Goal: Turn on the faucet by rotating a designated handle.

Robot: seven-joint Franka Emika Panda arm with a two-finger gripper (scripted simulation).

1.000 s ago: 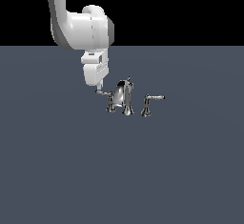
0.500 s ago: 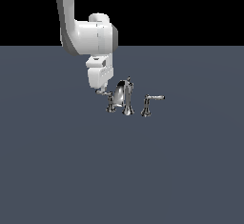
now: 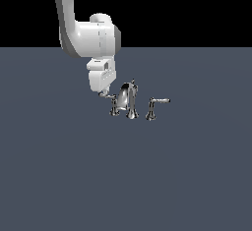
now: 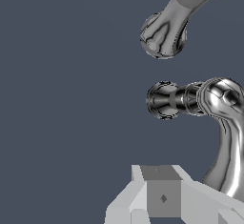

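The gripper (image 3: 103, 93) sits just beside the handle (image 3: 112, 99) of the faucet (image 3: 129, 100), finger spread impossible to tell, turning apparently not finished.

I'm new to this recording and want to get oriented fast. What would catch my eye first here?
The big white arm comes down from the top of the exterior view, its tool low beside the faucet. That small chrome set gleams against the plain dark grey floor. The tool sits right at the handle on the exterior view's left; the other lever stands free on the right.
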